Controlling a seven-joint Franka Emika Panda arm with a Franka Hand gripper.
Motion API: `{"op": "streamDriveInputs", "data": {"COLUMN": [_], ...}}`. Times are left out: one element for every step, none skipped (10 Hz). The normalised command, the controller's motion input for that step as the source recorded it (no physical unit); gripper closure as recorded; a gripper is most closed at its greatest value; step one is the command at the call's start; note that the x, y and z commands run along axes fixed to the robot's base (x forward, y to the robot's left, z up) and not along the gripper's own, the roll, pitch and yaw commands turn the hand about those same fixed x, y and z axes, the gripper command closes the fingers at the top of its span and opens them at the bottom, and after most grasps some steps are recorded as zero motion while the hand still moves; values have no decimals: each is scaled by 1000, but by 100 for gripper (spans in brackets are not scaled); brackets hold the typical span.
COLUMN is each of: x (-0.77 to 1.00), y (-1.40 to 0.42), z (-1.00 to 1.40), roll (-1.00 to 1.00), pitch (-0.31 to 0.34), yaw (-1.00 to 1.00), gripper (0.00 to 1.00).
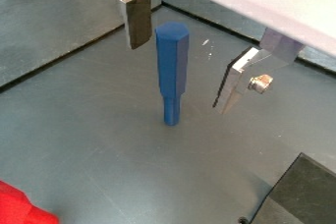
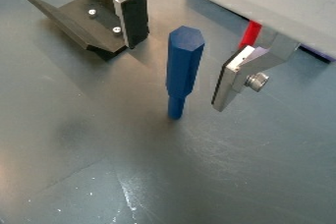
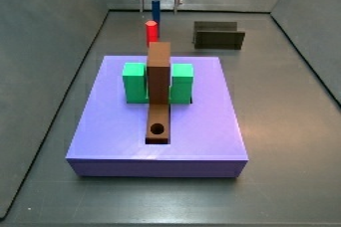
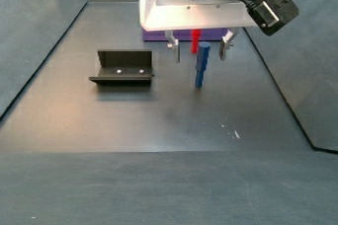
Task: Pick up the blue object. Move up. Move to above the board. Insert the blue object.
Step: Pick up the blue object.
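We see the gripper [image 2: 184, 51] low over the grey floor, fingers pointing down and spread wide, holding nothing; the blue object [image 2: 180, 71] stands upright between them, touching neither pad. In a side view the board [image 3: 159, 94] stands between the green blocks [image 3: 135, 82] on the purple slab [image 3: 94, 131], while another side view shows the fixture [image 4: 123, 68] left of the gripper [image 4: 199, 49].

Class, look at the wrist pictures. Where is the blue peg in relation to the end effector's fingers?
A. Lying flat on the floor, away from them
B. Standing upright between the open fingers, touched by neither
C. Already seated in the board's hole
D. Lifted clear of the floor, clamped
B. The blue peg stands upright on the floor between the end effector's fingers, a gap showing on each side.
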Motion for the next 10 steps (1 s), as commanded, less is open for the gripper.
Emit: {"op": "streamDriveInputs", "data": {"x": [0,0,0,0,0,0,0,0,0,0], "y": [0,0,0,-17,0,0,0,0,0,0], "z": [-51,-23,-23,-40,0,0,0,0,0,0], "roll": [0,0,0,0,0,0,0,0,0,0], "pitch": [0,0,0,0,0,0,0,0,0,0], "yaw": [-14,-14,-26,-26,-6,0,0,0,0,0], "gripper": [0,0,0,0,0,0,100,100,100,100]}}
